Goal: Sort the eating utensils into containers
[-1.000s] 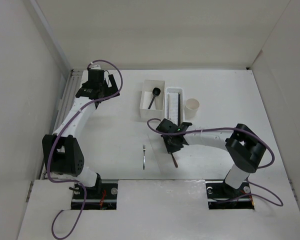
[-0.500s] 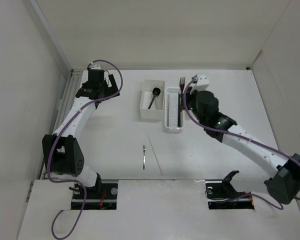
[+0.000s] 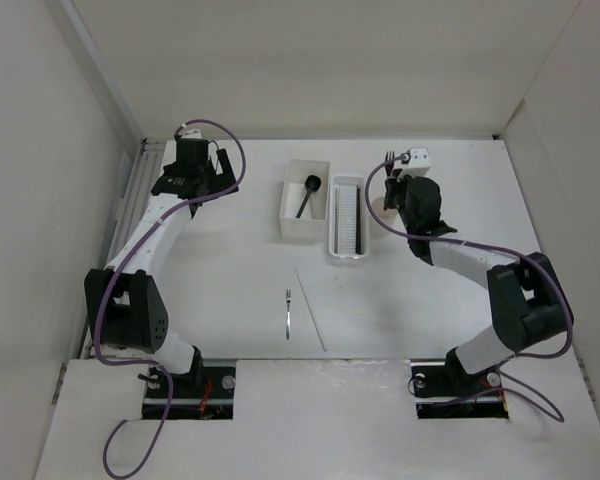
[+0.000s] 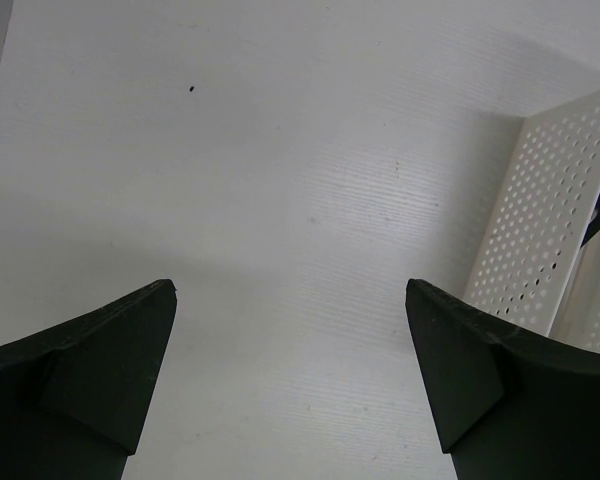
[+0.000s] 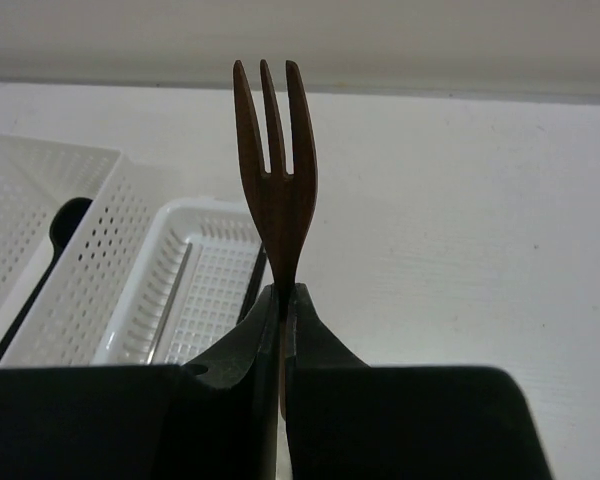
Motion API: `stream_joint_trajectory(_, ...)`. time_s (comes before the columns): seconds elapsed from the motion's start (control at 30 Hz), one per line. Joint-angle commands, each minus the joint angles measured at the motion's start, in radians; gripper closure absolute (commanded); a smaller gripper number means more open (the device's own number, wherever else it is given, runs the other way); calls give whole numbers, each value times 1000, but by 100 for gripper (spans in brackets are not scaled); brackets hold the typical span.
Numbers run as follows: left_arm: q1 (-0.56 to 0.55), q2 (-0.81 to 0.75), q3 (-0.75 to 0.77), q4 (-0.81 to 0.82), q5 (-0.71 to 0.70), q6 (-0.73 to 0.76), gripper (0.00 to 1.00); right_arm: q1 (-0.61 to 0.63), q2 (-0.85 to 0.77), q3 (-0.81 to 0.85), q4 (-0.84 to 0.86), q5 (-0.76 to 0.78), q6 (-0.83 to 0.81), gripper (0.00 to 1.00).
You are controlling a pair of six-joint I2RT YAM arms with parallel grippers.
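Notably, right gripper (image 5: pixel 282 296) pinches the dark brown three-tined fork (image 5: pixel 274 170) by a sliver, risking slippage; left gripper (image 4: pixel 290 290) gapes empty.

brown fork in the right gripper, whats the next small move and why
Probably tip the wrist down and ease left toward a container. The right gripper is shut on the brown fork, tines aimed at the back wall; the basket and box sit to its left.
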Motion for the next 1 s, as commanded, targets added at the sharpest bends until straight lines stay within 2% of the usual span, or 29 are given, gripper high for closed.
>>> stream_joint_trajectory(0.0,3,-14,-5,28,-21,12,1,2,6,18,159,-27,-12,100)
stream_joint_trajectory(0.33,3,15,-5,28,-21,12,1,2,54,-2,116,40,11,100)
stream_joint_trajectory(0.4,3,15,-5,28,-30,12,1,2,54,-2,84,40,36,90)
stream_joint_trajectory(0.43,3,15,-5,28,-30,12,1,2,45,-2,73,40,36,81)
stream_joint_trajectory(0.57,3,15,-5,28,-20,12,1,2,45,-2,47,19,45,71)
stream_joint_trajectory(0.8,3,15,-5,28,-9,12,1,2,0,-2,27,10,36,70)
stream_joint_trajectory(0.97,3,-4,-14,28,9,2,1,15,-50,44,-45,-32,-38,70)
